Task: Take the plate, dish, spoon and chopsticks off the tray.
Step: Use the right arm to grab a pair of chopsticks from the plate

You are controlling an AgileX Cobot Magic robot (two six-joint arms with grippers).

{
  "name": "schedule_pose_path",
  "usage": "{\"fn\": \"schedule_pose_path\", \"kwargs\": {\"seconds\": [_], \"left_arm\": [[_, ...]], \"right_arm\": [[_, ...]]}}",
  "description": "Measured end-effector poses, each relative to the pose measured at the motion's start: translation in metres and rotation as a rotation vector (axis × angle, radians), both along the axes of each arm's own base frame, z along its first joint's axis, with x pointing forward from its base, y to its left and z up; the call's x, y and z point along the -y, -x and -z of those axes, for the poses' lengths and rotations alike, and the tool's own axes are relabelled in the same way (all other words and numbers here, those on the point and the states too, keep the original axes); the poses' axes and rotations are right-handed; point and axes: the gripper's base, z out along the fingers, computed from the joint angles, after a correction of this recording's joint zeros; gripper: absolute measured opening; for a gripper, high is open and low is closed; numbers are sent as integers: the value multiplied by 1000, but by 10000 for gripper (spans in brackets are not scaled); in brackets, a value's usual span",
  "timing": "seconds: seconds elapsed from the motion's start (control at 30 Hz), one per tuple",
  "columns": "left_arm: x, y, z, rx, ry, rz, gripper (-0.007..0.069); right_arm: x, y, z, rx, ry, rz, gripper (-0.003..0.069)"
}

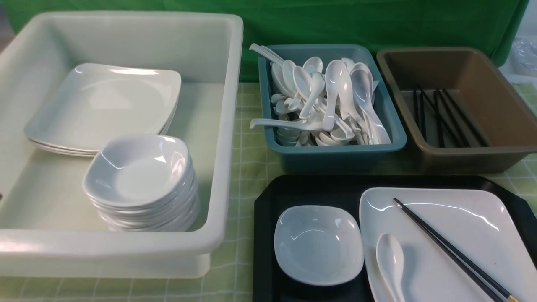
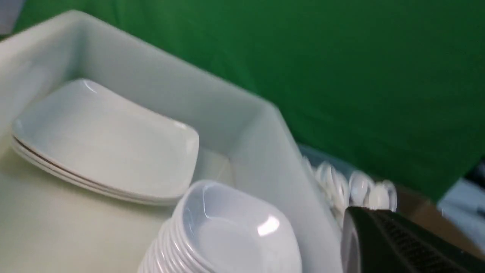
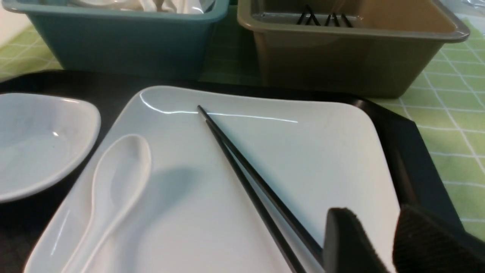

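Parted, the right gripper [image 3: 373,235] hovers in front of the tray.

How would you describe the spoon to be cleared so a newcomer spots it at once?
Find the black tray, then the large flat white plate on it. The spoon is the short white one lying on that plate, beside the black chopsticks, apart from the spoons heaped in the blue-green bin.

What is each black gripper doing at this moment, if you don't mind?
Left black gripper: closed, holding nothing visible.
Right black gripper: partly open, nothing between its fingertips.
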Motion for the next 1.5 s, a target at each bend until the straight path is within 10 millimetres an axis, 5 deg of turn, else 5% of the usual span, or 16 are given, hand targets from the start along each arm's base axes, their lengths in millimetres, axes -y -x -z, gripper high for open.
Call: {"fn": "schedule_pose_path", "kwargs": {"seconds": [0.2,0.43,0.6,0.8,0.93,1.07,1.13,1.3,1.5], "left_arm": [[23,-46,-12,-282,-187,309,22],[65,-80,4,-304,-276,527,22],[86,-80,7,-264,-316,622,22],[87,-70,0,-203,-327,660,22],[82,-61,-10,-132,-344,664,22],[77,-53,-18,-67,-345,657,22],[74,-50,-23,-29,-332,643,22],[73,-48,-26,-1,-343,641,22],[70,-40,-27,9,-359,664,22]], "right_arm": [[0,0,0,0,0,0,237],[0,0,0,0,0,0,237],[0,-1,-3,28,-53,11,237],[-1,-4,-21,173,-597,104,237],[0,-4,-28,230,-686,108,237],[-7,-3,-46,52,-551,46,209],[-15,-12,-80,-146,-349,-62,195],[-33,-60,-121,-578,26,-236,199],[-41,-133,-105,-939,306,-254,290]]}}
